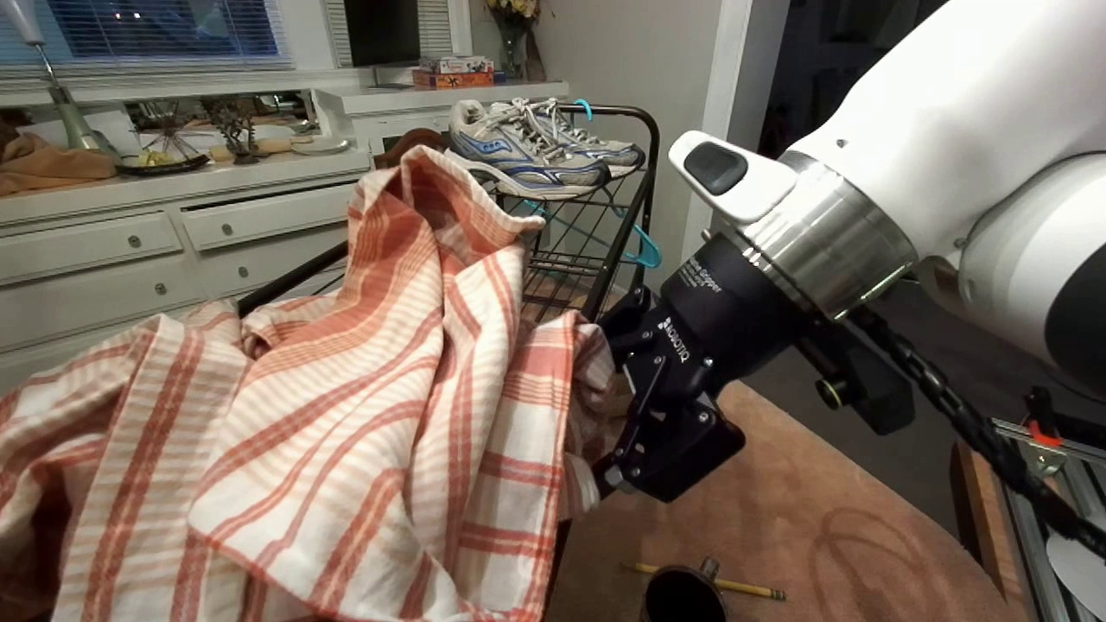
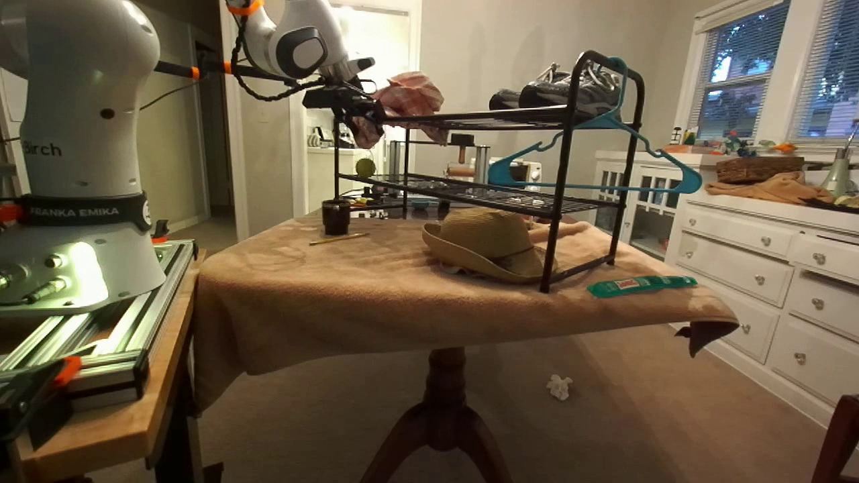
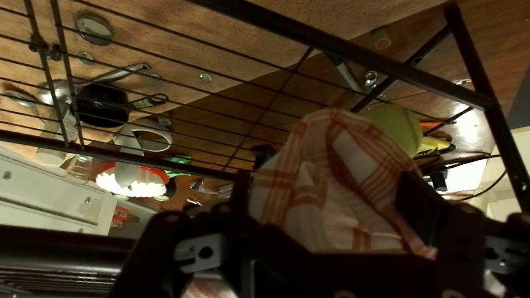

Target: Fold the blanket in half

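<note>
The blanket (image 1: 371, 389), cream-white with orange-red stripes, hangs rumpled in tall folds over the black wire rack in an exterior view. It also shows small at the rack's far end in an exterior view (image 2: 411, 94). My gripper (image 1: 605, 402) is at the blanket's edge, beside the rack; it also shows in an exterior view (image 2: 368, 119). In the wrist view the fingers (image 3: 329, 188) stand wide apart, with a bunched fold of the blanket (image 3: 319, 198) between them. The fingertips are partly hidden by cloth in the exterior views. The blanket's far parts are out of view.
The rack (image 2: 569, 168) stands on the cloth-covered table (image 2: 322, 288). Shoes (image 1: 527, 151) sit on its top, and a blue hanger (image 2: 678, 180) hangs from it. A dark mug (image 2: 335, 218), a pencil (image 2: 339, 239) and a hat (image 2: 490, 241) are on the table below.
</note>
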